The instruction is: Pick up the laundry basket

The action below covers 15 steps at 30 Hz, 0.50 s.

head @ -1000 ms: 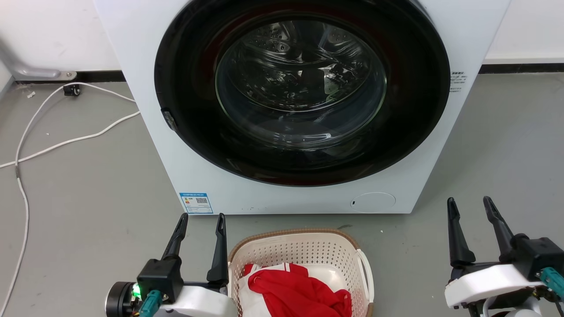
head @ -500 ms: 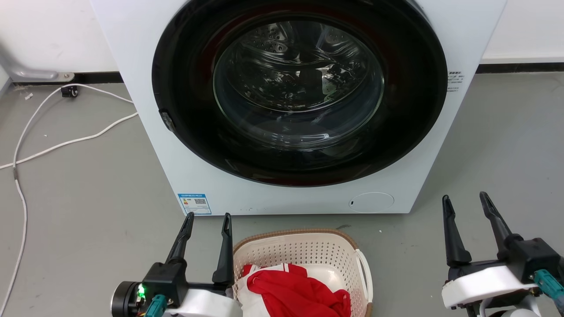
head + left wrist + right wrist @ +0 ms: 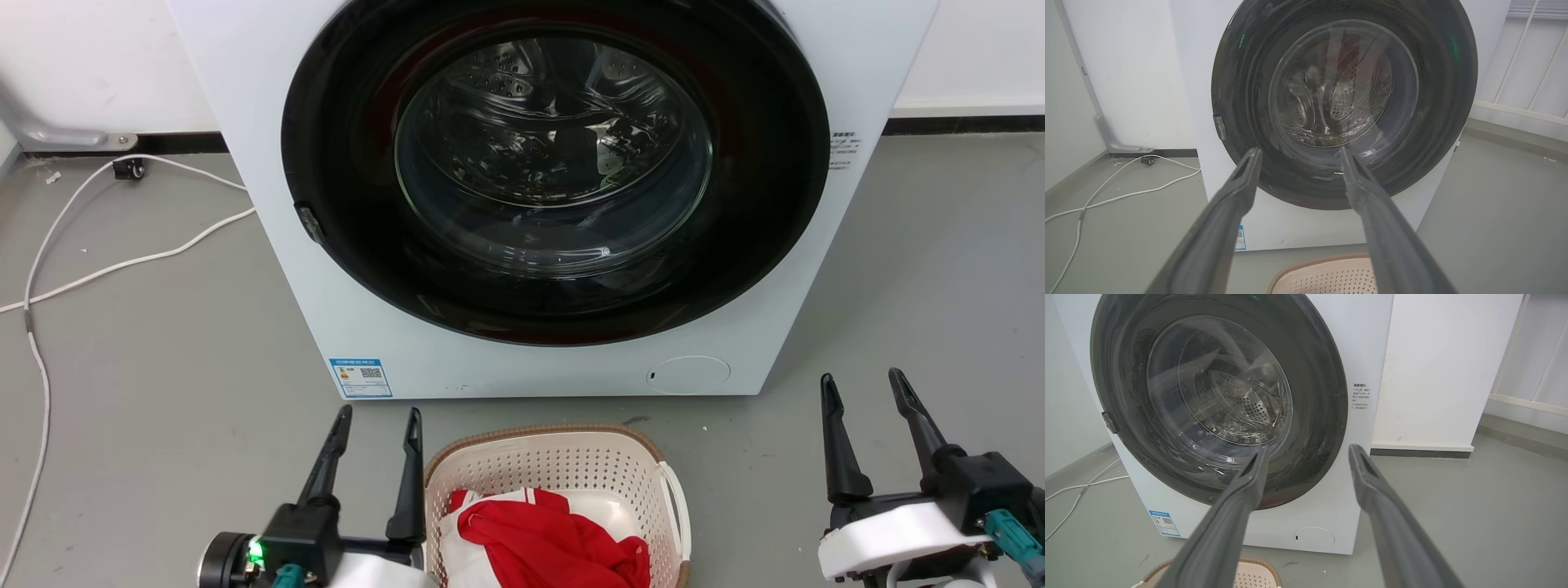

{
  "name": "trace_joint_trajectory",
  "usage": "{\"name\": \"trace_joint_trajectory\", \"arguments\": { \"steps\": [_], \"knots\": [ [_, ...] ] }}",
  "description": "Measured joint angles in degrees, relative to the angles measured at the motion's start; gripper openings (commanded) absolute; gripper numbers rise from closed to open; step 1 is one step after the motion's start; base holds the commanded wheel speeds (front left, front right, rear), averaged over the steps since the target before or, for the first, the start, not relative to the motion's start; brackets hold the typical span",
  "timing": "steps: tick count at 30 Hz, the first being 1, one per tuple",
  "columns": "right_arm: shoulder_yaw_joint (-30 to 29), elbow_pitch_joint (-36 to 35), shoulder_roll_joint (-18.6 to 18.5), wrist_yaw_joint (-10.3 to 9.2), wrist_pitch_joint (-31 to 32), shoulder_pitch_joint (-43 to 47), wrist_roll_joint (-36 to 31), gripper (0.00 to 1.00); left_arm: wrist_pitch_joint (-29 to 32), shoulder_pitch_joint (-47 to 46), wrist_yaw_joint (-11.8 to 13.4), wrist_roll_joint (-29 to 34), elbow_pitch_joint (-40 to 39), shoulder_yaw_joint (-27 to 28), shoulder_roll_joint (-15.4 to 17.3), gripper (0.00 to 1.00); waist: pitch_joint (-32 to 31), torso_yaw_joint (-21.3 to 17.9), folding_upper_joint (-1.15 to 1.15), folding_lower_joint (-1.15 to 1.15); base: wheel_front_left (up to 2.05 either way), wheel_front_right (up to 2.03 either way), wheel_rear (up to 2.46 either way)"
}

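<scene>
Washer: white front-loading washing machine [image 3: 269, 245] with round black glass door, shut, standing on the grey floor [image 3: 163, 367].

Basket: cream perforated plastic laundry basket [image 3: 563, 457] with brown woven-look rim and white side handle, on the floor just in front of the washer, low centre of the head view. A red and white garment [image 3: 547, 543] lies inside it.

Left hand [image 3: 380, 411]: two dark fingers spread apart, holding nothing. Its inner finger stands just beside the basket's left rim; contact cannot be told. The left wrist view shows the basket rim [image 3: 1323, 265] below, between the fingers.

Right hand [image 3: 862, 376]: fingers spread, holding nothing, well apart from the basket on its right.

White cable [image 3: 122, 261] trails across the floor left of the washer.
</scene>
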Motion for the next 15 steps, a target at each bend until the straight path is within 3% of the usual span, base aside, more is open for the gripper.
{"name": "trace_joint_trajectory", "arguments": {
  "steps": [7,15],
  "knots": [
    [0.26,-0.25,-0.01,0.0,-0.82,-0.21,-2.92,1.0,-0.59,0.08,-0.74,4.07,0.73,0.29,-0.55,1.0,0.06,-0.15,0.0,0.0,0.0,0.0,0.0],
    [0.63,-0.41,-0.01,0.0,-0.86,-0.04,-2.15,1.0,-0.75,0.29,-1.32,4.25,1.3,1.08,-0.9,1.0,-0.04,-0.07,0.0,0.0,0.0,0.0,0.0]
  ]
}}
